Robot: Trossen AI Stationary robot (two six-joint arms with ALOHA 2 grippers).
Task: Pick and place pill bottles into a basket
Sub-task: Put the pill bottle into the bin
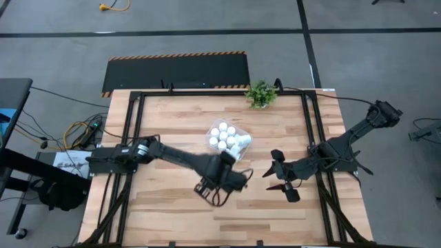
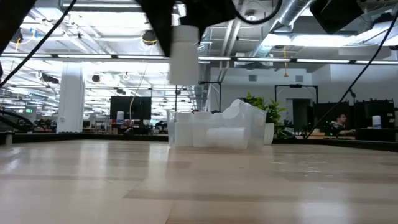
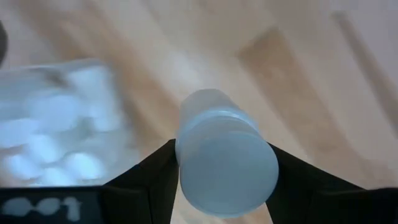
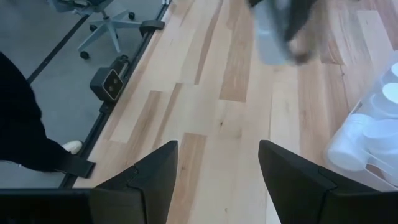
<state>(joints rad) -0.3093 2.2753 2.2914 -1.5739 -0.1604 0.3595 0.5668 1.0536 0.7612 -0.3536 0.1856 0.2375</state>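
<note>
Overhead, the left claw (image 1: 231, 180) hides its load, but the left wrist view shows its fingers (image 3: 152, 180) clamped on a pill bottle (image 3: 224, 160), lifted above the bench (image 1: 165, 131) just beside the basket (image 1: 242, 153). That clear tub holds several white bottles (image 1: 226, 136). Nearby, the right claw (image 1: 279, 178) hangs spread wide, empty. A potted plant (image 1: 260, 93) stands at the far edge.

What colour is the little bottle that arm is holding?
White; the bottle shows best in the left wrist view, gripped by the left gripper.

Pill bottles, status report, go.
Left gripper shut on one pill bottle, held above the table beside the basket. Right gripper open, empty, waiting at right. Basket holds many bottles. Path clear.
</note>
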